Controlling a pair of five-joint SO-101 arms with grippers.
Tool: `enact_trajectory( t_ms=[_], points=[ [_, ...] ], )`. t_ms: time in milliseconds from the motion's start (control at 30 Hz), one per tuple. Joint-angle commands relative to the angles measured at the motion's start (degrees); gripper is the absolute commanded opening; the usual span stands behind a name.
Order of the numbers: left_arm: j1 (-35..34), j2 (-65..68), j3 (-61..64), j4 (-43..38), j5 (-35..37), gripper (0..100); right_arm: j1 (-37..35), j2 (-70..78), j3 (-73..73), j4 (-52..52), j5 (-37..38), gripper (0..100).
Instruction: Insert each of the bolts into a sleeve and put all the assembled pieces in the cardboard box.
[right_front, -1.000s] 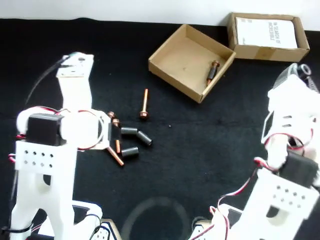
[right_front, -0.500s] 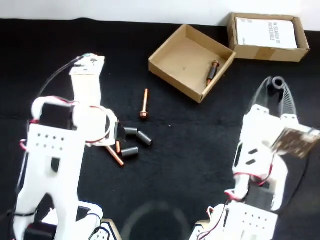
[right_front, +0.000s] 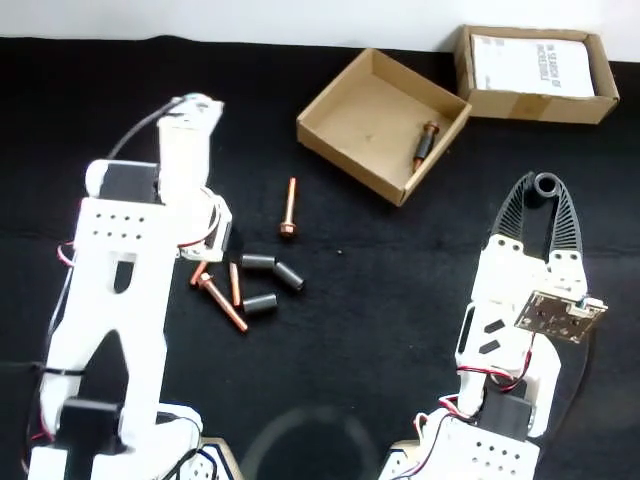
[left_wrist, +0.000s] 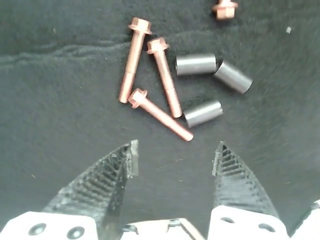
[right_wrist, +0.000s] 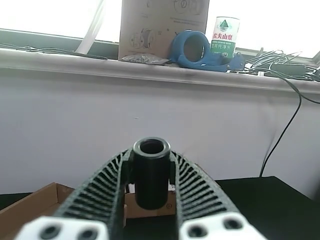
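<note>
1. The left claw (left_wrist: 175, 152) is spread wide above the black bench (left_wrist: 60, 115). It sits well left of the cardboard box (right_front: 365, 120) and nearer the arms than the box is.
2. Just past its tips lie three bolts (left_wrist: 164, 77), bunched together. Beside them lie three sleeves (left_wrist: 196, 64), two of them end to end and the third by a bolt's tip.
3. A lone bolt (right_front: 290, 207) lies between that group and the cardboard box's near-left wall, apart from both.
4. The right claw (right_front: 545, 185) pinches a held sleeve (right_wrist: 151, 175) at its fingertips, bore end outward. It is off the cardboard box's right corner, on the arms' side, with black bench between it and the box's wall.
5. Inside the cardboard box, one assembled piece (right_front: 425, 145) lies along the right-hand wall, near the right corner.
6. A second box (right_front: 480, 100) holding a printed sheet sits just beside that corner, on the far side.
</note>
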Motion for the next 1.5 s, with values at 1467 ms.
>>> enact_trajectory(
  t_ms=[1467],
  points=[
    [-8.48, 42.86, -16.13, -22.95, -21.01, 24, -0.22, -1.10, -0.04, -1.19, 3.43, 0.6]
  ],
)
